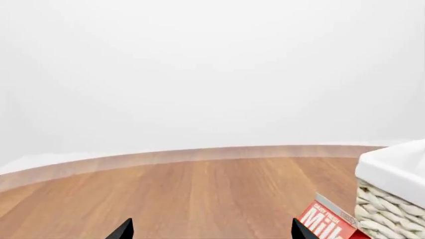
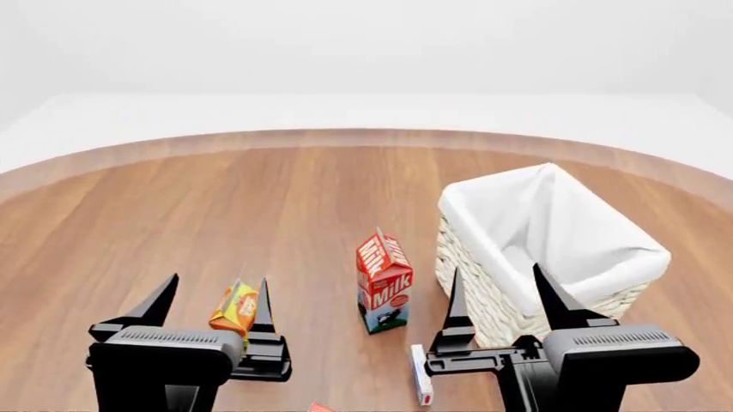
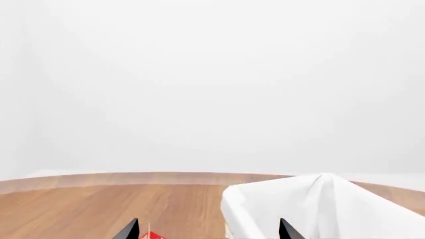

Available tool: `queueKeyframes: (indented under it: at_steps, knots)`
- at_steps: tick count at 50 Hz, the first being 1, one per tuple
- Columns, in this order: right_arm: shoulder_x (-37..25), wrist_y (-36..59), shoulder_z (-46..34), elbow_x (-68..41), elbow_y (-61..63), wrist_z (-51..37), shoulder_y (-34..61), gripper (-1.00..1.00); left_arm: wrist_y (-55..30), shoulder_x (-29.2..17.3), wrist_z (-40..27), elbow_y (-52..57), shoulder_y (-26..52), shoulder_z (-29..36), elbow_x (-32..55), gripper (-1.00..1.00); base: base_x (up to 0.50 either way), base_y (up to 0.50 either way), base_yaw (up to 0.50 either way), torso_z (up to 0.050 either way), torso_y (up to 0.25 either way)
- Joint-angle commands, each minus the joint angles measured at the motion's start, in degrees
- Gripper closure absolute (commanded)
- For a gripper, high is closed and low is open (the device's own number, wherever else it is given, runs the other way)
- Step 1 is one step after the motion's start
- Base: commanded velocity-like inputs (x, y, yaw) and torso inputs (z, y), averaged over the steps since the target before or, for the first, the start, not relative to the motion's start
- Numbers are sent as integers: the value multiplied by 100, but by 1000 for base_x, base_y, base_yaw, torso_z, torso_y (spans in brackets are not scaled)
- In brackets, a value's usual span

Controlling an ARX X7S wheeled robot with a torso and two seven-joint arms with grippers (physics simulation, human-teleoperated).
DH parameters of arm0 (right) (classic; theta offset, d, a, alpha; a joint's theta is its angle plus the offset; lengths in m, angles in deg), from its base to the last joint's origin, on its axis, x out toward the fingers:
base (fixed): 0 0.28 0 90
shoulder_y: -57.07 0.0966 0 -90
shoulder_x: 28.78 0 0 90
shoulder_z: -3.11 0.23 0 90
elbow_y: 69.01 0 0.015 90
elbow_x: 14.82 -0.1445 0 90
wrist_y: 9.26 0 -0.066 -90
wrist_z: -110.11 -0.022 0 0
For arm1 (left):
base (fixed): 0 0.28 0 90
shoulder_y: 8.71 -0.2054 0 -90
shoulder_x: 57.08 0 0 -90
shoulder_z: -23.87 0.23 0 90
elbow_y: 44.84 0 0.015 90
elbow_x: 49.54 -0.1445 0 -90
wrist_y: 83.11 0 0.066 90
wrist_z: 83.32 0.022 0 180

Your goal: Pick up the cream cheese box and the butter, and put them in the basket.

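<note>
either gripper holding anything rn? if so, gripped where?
Nothing is held. In the head view the left gripper and right gripper are both open with empty space between their fingers, above the table. The cream cheese box lies untouched.

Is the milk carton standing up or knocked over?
Standing upright: in the head view the milk carton rests on its base, gabled top up, beside the basket.

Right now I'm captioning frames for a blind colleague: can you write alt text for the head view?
Two open black robot hands, left hand and right hand, hover over a round wooden table with a white lined basket, a milk carton, an orange carton and a thin white box.
</note>
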Motion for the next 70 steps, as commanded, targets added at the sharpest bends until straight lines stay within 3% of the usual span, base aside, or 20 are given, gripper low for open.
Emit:
queueKeyframes:
  at_steps: [1,44,51,70]
  knots:
    - [-18,19,7,-57,1,-65,18,-100,-7,-28,-35,11,-5,32,25,-100,0,0,0,0,0]
    - [-175,-73,-161,-60,92,-205,4,-100,111,-137,-137,-82,17,84,123,-100,113,1,0,0,0]
    - [-219,524,-271,115,75,-447,186,-100,131,-158,-158,-87,4,91,130,-100,70,1,0,0,0]
    - [-83,2150,-70,-861,516,-609,617,-100,26,-235,-239,66,-3,44,219,-100,0,0,0,0,0]
